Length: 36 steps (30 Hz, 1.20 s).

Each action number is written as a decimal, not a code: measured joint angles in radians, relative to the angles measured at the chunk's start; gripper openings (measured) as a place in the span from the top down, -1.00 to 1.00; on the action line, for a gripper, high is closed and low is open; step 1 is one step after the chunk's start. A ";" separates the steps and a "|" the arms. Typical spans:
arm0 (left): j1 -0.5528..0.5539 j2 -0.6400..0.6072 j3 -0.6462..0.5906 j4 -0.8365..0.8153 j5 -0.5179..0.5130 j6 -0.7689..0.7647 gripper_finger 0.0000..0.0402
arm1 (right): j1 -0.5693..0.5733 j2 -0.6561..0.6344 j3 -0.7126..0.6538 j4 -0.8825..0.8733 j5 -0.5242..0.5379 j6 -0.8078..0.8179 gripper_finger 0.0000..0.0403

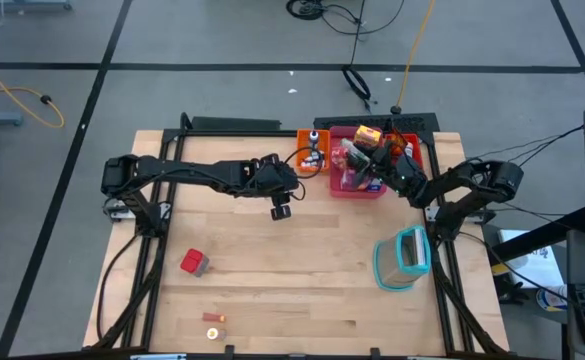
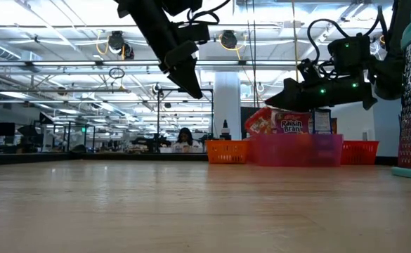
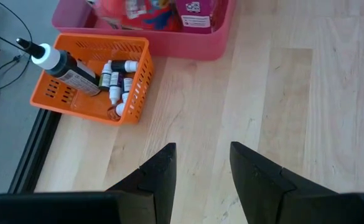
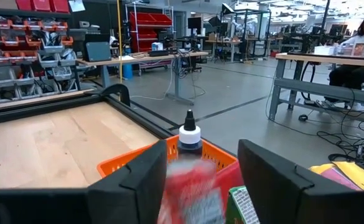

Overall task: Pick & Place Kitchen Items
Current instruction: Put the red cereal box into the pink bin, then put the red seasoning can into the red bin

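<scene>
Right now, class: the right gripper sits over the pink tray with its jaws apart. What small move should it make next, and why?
Probably lift the right gripper straight up. Its jaws are apart above the pink tray, and a blurred red carton shows between its fingers, seemingly just released. Rising clear avoids knocking the cartons already there. The left gripper hangs open, empty, over bare table.
</scene>
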 joint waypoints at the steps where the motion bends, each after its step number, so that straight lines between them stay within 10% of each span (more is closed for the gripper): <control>1: 0.000 0.000 0.000 0.000 0.000 0.001 0.26 | 0.000 0.000 0.000 0.003 0.000 -0.002 0.03; 17: 0.000 0.000 0.000 -0.017 0.000 -0.012 0.25 | 0.002 -0.042 0.000 0.068 -0.001 -0.016 -0.05; 36: -0.091 -0.091 -0.001 -0.452 0.058 -0.177 0.26 | 0.254 -0.297 0.000 -0.260 -0.001 -0.012 -0.03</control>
